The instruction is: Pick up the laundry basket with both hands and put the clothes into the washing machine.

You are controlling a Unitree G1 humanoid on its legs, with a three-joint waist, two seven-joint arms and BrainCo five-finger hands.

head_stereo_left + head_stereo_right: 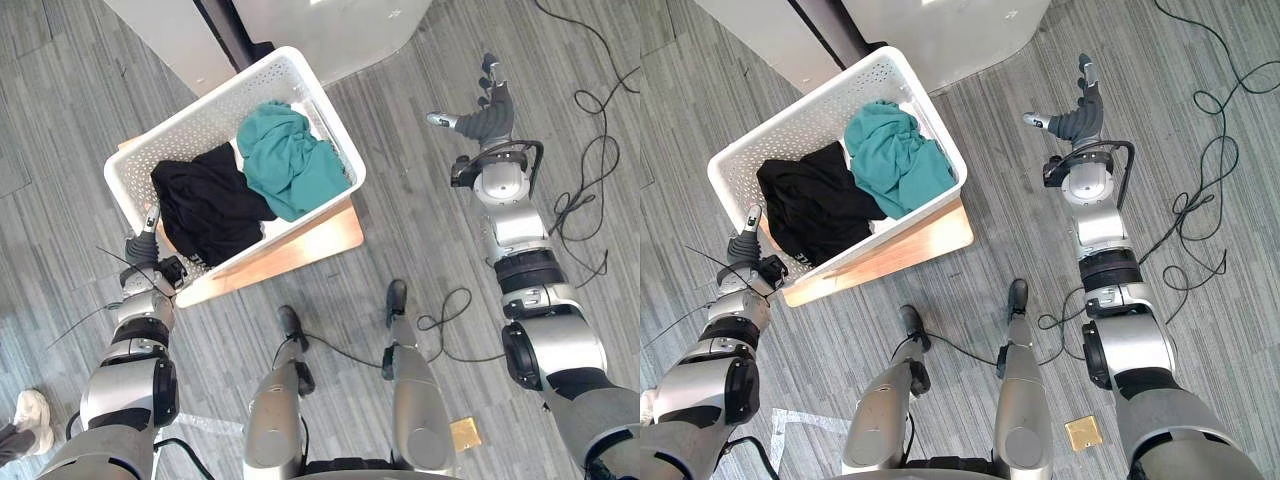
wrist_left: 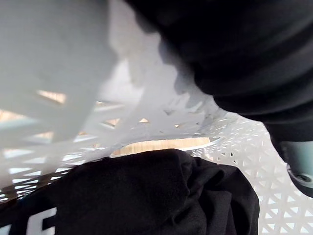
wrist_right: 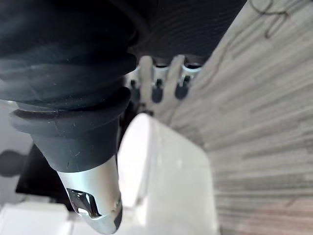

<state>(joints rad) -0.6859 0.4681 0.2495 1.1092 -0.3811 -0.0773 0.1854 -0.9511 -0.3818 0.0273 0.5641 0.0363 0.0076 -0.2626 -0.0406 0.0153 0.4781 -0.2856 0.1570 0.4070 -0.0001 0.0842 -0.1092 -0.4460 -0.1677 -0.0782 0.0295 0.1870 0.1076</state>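
A white perforated laundry basket [image 1: 200, 107] stands on a low wooden platform [image 1: 320, 240] on the floor. Inside it lie a black garment [image 1: 210, 205] on the near left and a teal garment [image 1: 290, 160] on the right. My left hand [image 1: 148, 238] is at the basket's near left corner, against its rim. The left wrist view looks over the basket's mesh wall [image 2: 234, 142] onto the black garment [image 2: 146, 196]. My right hand [image 1: 487, 115] is open, fingers spread, over bare floor well to the right of the basket and apart from it. The white washing machine [image 1: 330, 30] stands just behind the basket.
The grey plank floor [image 1: 420, 230] spreads around the platform. A person's white shoe [image 1: 30, 410] shows at the lower left edge. A small brass plate [image 1: 463, 433] lies in the floor near my right side.
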